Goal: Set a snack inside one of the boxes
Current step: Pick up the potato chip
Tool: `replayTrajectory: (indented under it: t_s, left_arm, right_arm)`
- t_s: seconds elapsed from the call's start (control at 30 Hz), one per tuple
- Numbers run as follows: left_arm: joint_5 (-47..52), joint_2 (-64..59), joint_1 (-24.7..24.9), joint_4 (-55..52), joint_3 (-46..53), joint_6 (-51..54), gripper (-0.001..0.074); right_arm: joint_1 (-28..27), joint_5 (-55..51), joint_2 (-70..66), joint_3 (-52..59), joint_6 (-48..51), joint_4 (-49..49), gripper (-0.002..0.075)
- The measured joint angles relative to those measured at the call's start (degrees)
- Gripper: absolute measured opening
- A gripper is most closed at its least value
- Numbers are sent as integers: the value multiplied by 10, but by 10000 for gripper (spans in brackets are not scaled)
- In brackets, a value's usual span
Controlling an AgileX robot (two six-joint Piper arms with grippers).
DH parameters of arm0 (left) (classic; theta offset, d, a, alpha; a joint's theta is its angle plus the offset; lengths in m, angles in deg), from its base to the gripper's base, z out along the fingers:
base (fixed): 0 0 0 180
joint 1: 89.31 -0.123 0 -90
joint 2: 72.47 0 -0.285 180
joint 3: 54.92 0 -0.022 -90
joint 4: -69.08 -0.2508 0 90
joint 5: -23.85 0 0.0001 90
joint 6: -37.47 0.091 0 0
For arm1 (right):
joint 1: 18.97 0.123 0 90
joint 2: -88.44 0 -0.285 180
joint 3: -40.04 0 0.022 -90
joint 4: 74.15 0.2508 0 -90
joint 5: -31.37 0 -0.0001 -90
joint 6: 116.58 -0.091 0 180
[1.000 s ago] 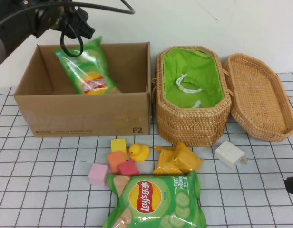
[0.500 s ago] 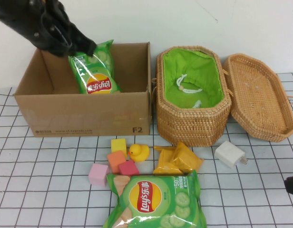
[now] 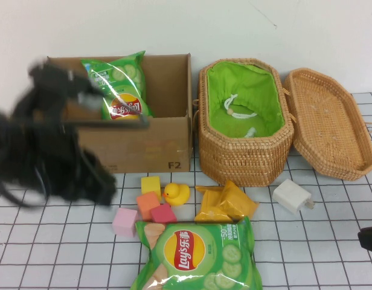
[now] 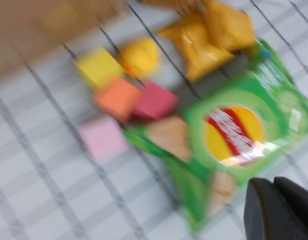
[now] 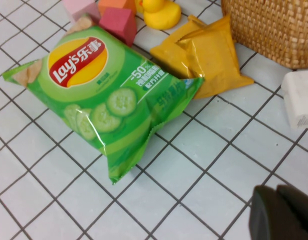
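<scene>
Plainly, both pairs of jaws are shut: the left gripper (image 3: 92,96) is a dark smear in front of the cardboard box (image 3: 144,148). The right gripper (image 3: 369,239) shows only as a dark tip at the table's right edge, low over the surface, its jaws shut on nothing.

A white cloth with a black grid (image 3: 307,254) covers the table, and a plain white wall (image 3: 234,24) stands behind.

One green chip bag (image 3: 121,84) with cucumber slices and a red-and-yellow logo leans upright inside the cardboard box against its back wall. A second, similar chip bag (image 3: 198,257) lies flat on the grid near the front edge. Just behind it sit two yellow packets (image 3: 225,202), a rubber duck (image 3: 176,193) and yellow, orange, red and pink blocks (image 3: 147,205).

The wicker basket (image 3: 243,154), lined in green fabric, stands open beside the box, its lid (image 3: 328,124) lying to its right. A white charger (image 3: 291,196) rests in front.
</scene>
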Motion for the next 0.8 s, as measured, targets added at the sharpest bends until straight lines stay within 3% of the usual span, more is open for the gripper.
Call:
replayTrajectory:
  t_s: [0.2, 0.43, 0.53, 0.7, 0.8]
  left_arm:
    - [-64, 13, 0, 125, 156, -54, -1]
    - [-146, 6, 0, 165, 244, -78, 36]
    - [-161, -12, 0, 176, 247, -79, 165]
    - [-192, -74, 0, 187, 247, -81, 475]
    - [-211, -121, 0, 200, 247, -78, 514]
  right_arm:
    - [0, -1, 0, 0, 4, 0, -1]
    - [0, -4, 0, 0, 7, 5, -1]
    - [0, -6, 0, 0, 7, 7, -1]
    - [0, -9, 0, 0, 7, 9, -1]
    - [0, -11, 0, 0, 7, 9, -1]
